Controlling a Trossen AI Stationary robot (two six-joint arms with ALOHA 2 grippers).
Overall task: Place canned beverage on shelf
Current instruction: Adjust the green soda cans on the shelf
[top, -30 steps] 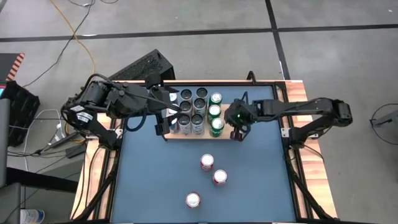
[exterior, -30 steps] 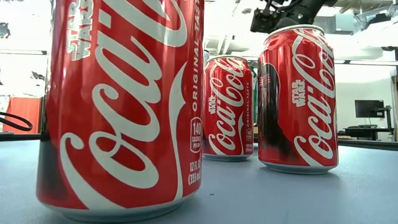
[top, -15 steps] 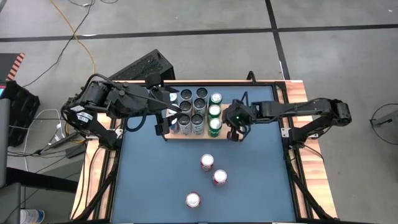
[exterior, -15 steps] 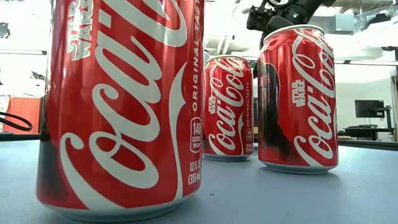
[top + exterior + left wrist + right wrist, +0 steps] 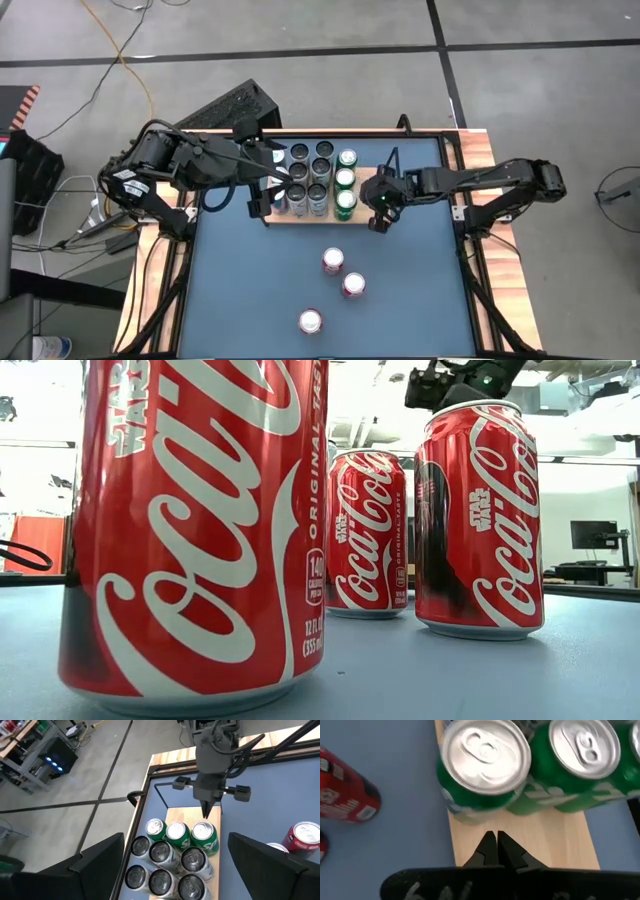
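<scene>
Our right claw (image 5: 377, 224), fingers pressed together and empty, hovers at the shelf's (image 5: 362, 216) 3 o'clock end beside green cans (image 5: 347, 200). Our left claw (image 5: 262, 201), fingers apart, waits at 9 o'clock. Three Coca-Cola cans (image 5: 332, 261) stand on the blue worktop (image 5: 240, 290) toward 6 o'clock.

From table height, the nearest red can (image 5: 195, 530) fills the frame's left, top cropped, hiding the shelf.
</scene>
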